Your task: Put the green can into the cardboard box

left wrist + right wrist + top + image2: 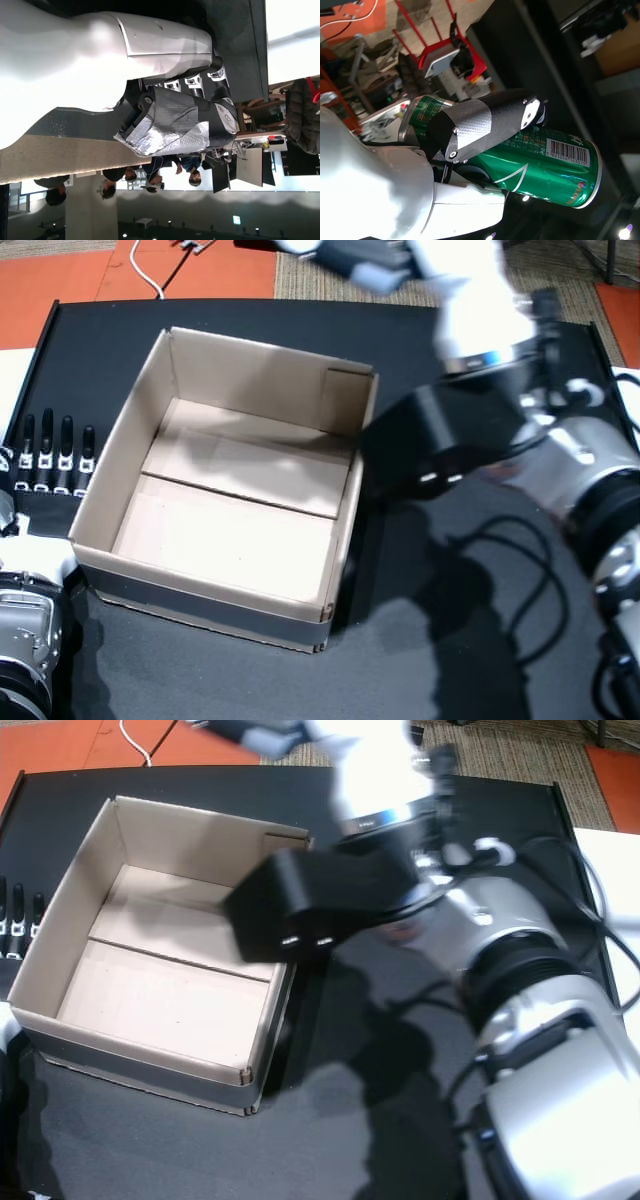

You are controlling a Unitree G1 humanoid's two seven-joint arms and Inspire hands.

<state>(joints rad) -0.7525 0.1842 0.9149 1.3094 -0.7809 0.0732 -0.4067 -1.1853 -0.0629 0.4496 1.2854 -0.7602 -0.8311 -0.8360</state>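
Note:
The green can (540, 162) shows only in the right wrist view, lying across my right hand (480, 130), whose dark finger wraps over it. In both head views that right hand (360, 260) (255, 732) is a blur at the top edge, beyond the far right corner of the cardboard box, and the can cannot be made out there. The cardboard box (115, 455) (72, 890) stands open on the black table with nothing inside. My left hand (55, 455) (175, 120) lies flat left of the box, fingers straight and apart, holding nothing.
My right forearm (560, 470) with its black wrist housing (440, 445) reaches over the table to the right of the box. Black cables (520, 580) loop along its far side. Orange floor with a white cord (148, 275) lies past the table's far edge. People stand far off in the left wrist view.

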